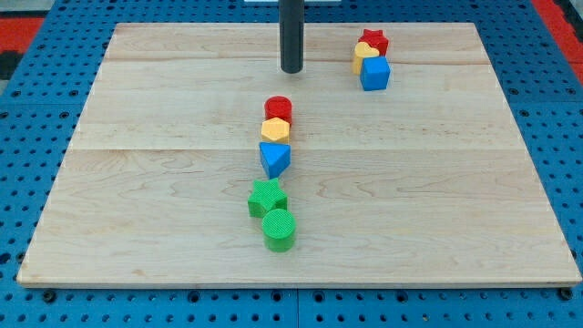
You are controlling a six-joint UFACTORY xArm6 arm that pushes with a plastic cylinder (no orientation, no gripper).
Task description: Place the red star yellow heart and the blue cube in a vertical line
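The red star (pixel 373 40), the yellow heart (pixel 364 56) and the blue cube (pixel 375 74) sit touching in a short column near the view's top right of the wooden board (pixel 164 228). The star is topmost, the heart below it and slightly left, the cube lowest. My tip (pixel 291 70) is on the board to the left of this group, apart from it, roughly level with the cube. It touches no block.
A second column runs down the board's middle: a red cylinder (pixel 279 108), a yellow hexagon (pixel 275 130), a blue triangle (pixel 274 158), a green star (pixel 266 198) and a green cylinder (pixel 280 229). The red cylinder lies just below my tip.
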